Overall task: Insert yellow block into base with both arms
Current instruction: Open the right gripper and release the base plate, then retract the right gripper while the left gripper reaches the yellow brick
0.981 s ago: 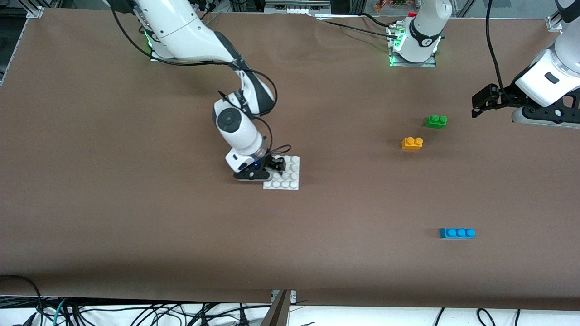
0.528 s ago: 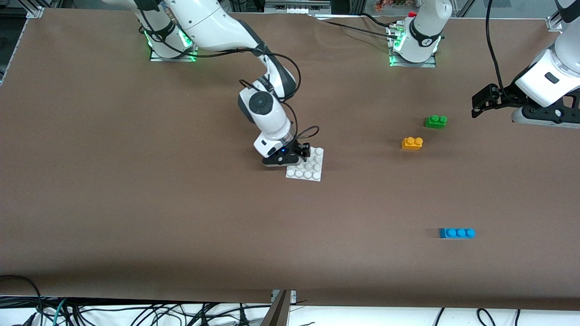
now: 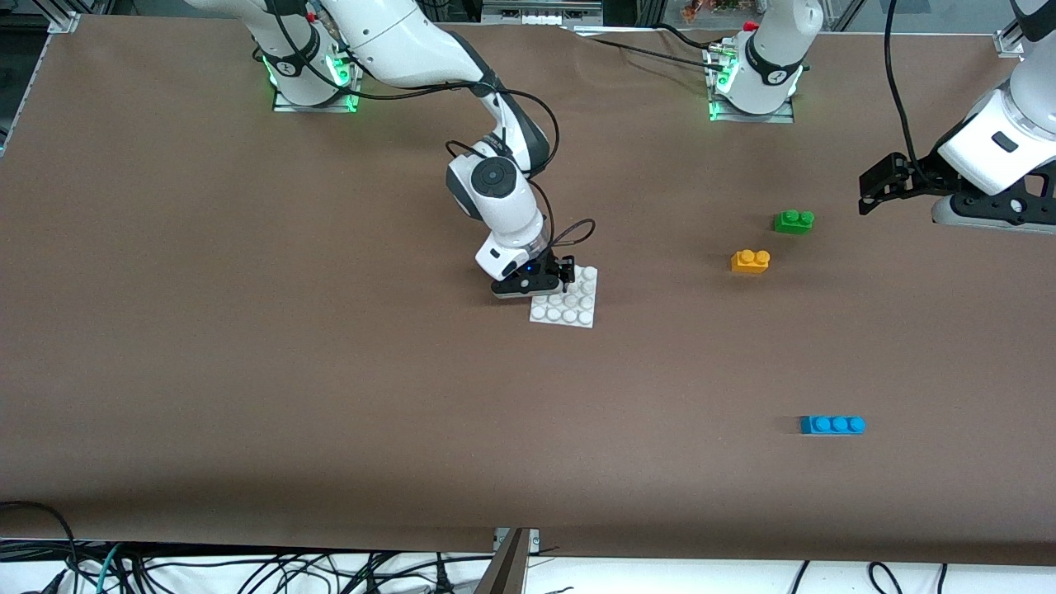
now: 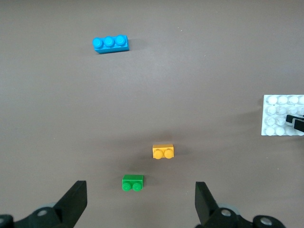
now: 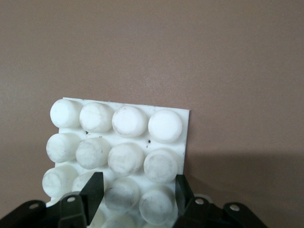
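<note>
While right tool (image 3: 563,276) grips base (image 3: 569,307) — left tool (image 4: 137,202) waits, open.

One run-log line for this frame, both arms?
right gripper: part open on base, carrying it toward yellow block | left gripper: open, waiting over the left arm's end of the table | yellow block: untouched

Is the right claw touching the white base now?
Touching. In the right wrist view the right claw is part open on the base, its fingers pressing studs at the plate's edge.

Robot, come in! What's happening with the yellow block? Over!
Right end effector part open on base. Left end effector open, waiting over green brick. Yellow block untouched, nothing blocking.
</note>
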You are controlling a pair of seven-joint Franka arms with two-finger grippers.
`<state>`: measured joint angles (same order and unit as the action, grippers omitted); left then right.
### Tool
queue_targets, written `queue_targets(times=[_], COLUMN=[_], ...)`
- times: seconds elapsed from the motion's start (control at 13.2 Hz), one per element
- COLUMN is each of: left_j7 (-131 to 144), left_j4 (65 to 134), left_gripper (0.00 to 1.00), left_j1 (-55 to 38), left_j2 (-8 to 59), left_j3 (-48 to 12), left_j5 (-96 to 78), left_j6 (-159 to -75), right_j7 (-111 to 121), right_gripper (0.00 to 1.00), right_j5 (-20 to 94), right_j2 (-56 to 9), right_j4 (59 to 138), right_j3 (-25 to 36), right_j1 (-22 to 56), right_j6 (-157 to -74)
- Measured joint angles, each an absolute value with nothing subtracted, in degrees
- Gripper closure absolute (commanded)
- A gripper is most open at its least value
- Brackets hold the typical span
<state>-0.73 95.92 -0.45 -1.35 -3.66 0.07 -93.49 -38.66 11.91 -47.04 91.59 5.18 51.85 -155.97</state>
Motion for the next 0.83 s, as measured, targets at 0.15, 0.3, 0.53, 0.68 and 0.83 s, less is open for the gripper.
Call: queue_targets(times=[0.15, 0.3, 0.53, 0.68, 0.83], left_j7=[-0.7, -0.7, -0.7, -0.7, -0.7], left_j4=[95.9, 95.9, 95.9, 95.9, 95.9], left_gripper=[0.0, 0.0, 0.0, 0.0, 0.0], left_j1=[-0.5, -0.5, -0.5, -0.4, -0.4], left_j2=[-1.3, -1.3, -1.3, -1.3, -1.2], left_j3=[-3.7, -3.7, -3.7, -3.7, -3.6], left_j5=[0.1, 0.1, 0.1, 0.1, 0.1], left_j6=[-93.5, -93.5, -93.5, -93.5, -93.5], right_j7=[-38.7, -38.6, -38.6, -38.6, -38.6], right_gripper=[0.31, 0.11, 0.01, 0.0, 0.0], right_j5=[11.5, 11.4, 11.4, 11.4, 11.4], right_j2=[-47.1, -47.1, -47.0, -46.4, -44.2], right_j4=[91.5, 91.3, 87.9, 82.8, 77.6], right_j3=[5.2, 5.4, 6.2, 8.3, 11.8], right_j1=[51.9, 51.9, 51.9, 51.8, 51.6], right_j6=[-156.0, -156.0, -153.0, -144.1, -132.3])
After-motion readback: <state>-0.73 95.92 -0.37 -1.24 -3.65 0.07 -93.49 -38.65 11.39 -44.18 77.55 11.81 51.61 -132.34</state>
